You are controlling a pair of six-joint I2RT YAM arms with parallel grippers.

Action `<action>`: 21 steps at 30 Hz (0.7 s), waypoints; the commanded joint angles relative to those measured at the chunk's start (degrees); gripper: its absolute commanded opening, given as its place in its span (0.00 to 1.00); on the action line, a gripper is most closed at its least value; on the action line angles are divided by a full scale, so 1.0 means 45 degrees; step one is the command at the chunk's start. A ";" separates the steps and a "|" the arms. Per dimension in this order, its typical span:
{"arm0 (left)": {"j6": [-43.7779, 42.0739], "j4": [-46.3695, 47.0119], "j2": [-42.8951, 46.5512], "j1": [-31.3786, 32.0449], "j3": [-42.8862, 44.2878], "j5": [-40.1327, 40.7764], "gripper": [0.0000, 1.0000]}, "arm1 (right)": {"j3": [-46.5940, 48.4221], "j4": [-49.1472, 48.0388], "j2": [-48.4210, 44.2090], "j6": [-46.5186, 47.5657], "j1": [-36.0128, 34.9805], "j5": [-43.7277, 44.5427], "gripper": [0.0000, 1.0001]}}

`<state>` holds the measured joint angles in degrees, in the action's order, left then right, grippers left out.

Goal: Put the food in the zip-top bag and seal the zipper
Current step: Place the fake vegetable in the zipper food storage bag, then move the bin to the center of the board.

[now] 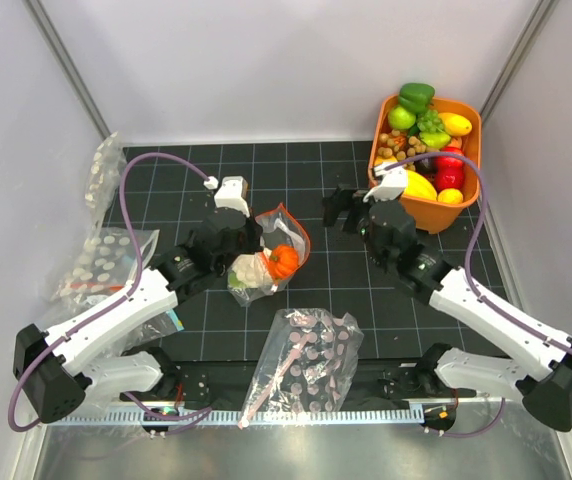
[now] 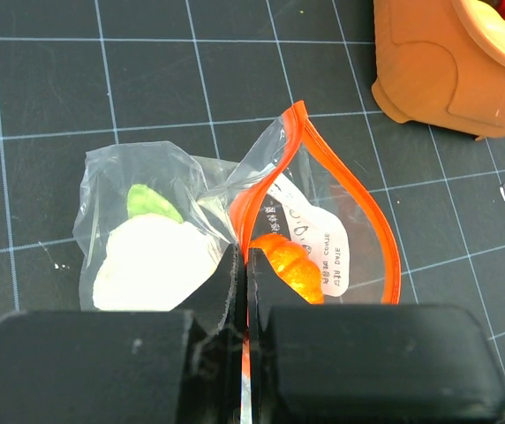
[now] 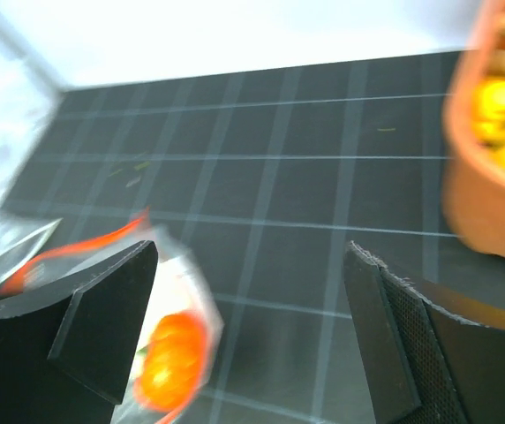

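The zip-top bag (image 1: pixel 269 262) lies mid-table with its mouth standing open. Inside are the white cauliflower (image 1: pixel 250 268) and the orange round piece (image 1: pixel 284 260). My left gripper (image 1: pixel 249 240) is shut on the bag's mouth edge; in the left wrist view its fingertips (image 2: pixel 242 258) pinch the orange-red zipper (image 2: pixel 363 199), between the cauliflower (image 2: pixel 151 261) and the orange piece (image 2: pixel 292 265). My right gripper (image 1: pixel 341 212) is open and empty, to the right of the bag. In the blurred right wrist view (image 3: pixel 244 296) the orange piece (image 3: pixel 171 358) shows at lower left. A green bell pepper (image 1: pixel 416 95) tops the basket pile.
An orange basket (image 1: pixel 469 125) full of toy produce stands at the back right; it also shows in the left wrist view (image 2: pixel 438 75) and the right wrist view (image 3: pixel 486 185). A pink-dotted bag (image 1: pixel 306 365) lies near the front. White-dotted bags (image 1: pixel 106 260) lie at the left.
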<state>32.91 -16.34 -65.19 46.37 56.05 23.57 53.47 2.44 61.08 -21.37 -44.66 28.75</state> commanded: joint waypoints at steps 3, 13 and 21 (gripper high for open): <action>0.0110 0.0701 0.0287 -0.0070 0.0044 0.0133 0.00 | 0.0773 0.0630 -0.0039 -0.0778 0.1797 0.1052 0.94; 0.0149 0.0721 0.0287 -0.0070 0.0025 0.0074 0.00 | 0.1729 0.0397 0.2557 -0.1658 0.5840 -0.0097 0.97; 0.0149 0.0779 0.0072 -0.0070 0.0083 -0.0004 0.00 | 0.6101 0.2755 0.6754 -0.0936 0.7932 -0.0240 0.94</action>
<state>32.99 -16.08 -65.21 46.37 56.05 23.46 73.30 10.02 88.05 -27.03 -10.74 26.37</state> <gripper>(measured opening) 0.021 0.944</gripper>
